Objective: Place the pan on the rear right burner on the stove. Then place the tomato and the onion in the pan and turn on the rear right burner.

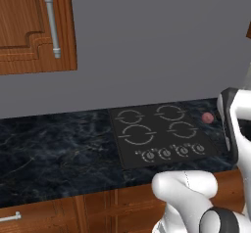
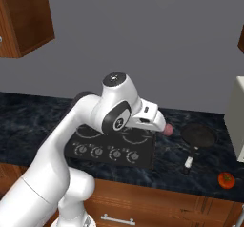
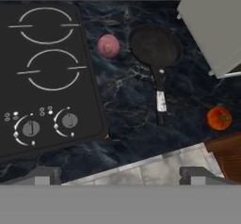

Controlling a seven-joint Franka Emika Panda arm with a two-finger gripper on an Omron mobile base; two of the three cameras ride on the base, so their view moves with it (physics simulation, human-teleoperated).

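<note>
**Robot arm above a kitchen surface, pan beside the stove**

Left base view: the white arm rises nearest the camera; beyond it the flat black glass stove (image 1: 159,135) lies in the dark marbled surface (image 1: 54,149), the pinkish-purple onion (image 1: 207,118) just right of it.

Right base view: the small black frying pan (image 2: 198,136) sits right of the stove, the orange-red tomato (image 2: 226,180) nearer the front edge.

Hand view: the end effector (image 3: 120,175) hangs high, fingers spread wide, holding nothing. The pan's handle points toward the surface's front edge; the rear right burner (image 3: 44,25) is bare.

The left base view looks forward and down from behind the arm, the stove (image 1: 159,134) at centre right. The right base view faces it from the other side. The hand view looks steeply down, close, sharing the stove's right half and the onion (image 3: 108,46).
</note>
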